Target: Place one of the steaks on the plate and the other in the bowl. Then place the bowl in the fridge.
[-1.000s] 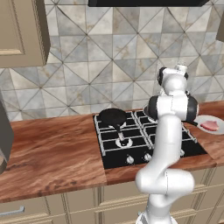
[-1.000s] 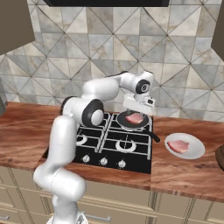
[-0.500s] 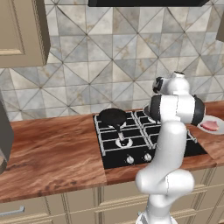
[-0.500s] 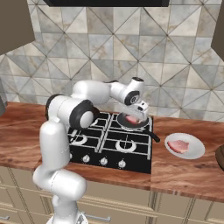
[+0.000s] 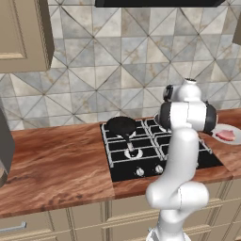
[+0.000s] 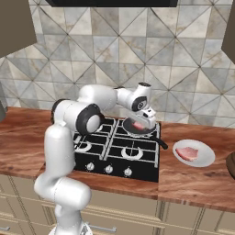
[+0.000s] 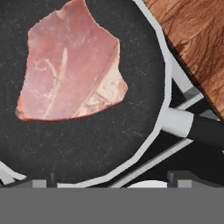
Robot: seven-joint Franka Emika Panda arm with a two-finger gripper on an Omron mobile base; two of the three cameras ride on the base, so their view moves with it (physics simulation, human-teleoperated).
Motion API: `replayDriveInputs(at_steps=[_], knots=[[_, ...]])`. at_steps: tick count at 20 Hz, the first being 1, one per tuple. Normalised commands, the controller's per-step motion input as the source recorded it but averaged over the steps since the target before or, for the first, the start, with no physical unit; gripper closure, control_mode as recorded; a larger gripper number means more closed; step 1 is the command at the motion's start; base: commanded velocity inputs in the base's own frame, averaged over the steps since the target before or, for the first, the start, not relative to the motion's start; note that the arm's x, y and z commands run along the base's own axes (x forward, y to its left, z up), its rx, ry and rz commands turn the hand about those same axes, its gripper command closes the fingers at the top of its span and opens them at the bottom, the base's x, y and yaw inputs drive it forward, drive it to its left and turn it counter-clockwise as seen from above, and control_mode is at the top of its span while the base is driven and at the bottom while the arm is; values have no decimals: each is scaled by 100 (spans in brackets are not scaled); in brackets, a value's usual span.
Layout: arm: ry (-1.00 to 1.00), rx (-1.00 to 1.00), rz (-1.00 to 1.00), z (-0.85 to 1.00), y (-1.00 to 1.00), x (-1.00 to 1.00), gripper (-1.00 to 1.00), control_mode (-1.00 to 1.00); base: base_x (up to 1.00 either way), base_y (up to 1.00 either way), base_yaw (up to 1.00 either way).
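Steak (image 7: 70, 65) flat mid-pan (image 7: 144, 144), clear of rim; open pincer (image 6: 143, 123) above.

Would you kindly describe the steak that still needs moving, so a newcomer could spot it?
Find the black hob set in the wooden counter. On its rear right burner sits a frying pan; the steak lies inside it, unlike the other steak, which rests on the white plate.

Pink-red marbled steak (image 7: 70, 65) lies in a black pan (image 7: 109, 144); another pink steak (image 6: 187, 153) on a white plate (image 6: 206, 157).
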Motion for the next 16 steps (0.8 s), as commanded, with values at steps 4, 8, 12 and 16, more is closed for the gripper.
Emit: replayDriveInputs(at_steps=[4, 8, 12, 16], knots=[[2, 5, 0, 2, -15, 45, -100, -100, 0, 0, 0], [0, 0, 0, -14, -2, 36, -100, -100, 0, 0, 0], [0, 0, -1, -25, -8, 30, -100, -100, 0, 0, 0], [0, 0, -2, -32, -19, 20, -100, -100, 0, 0, 0]])
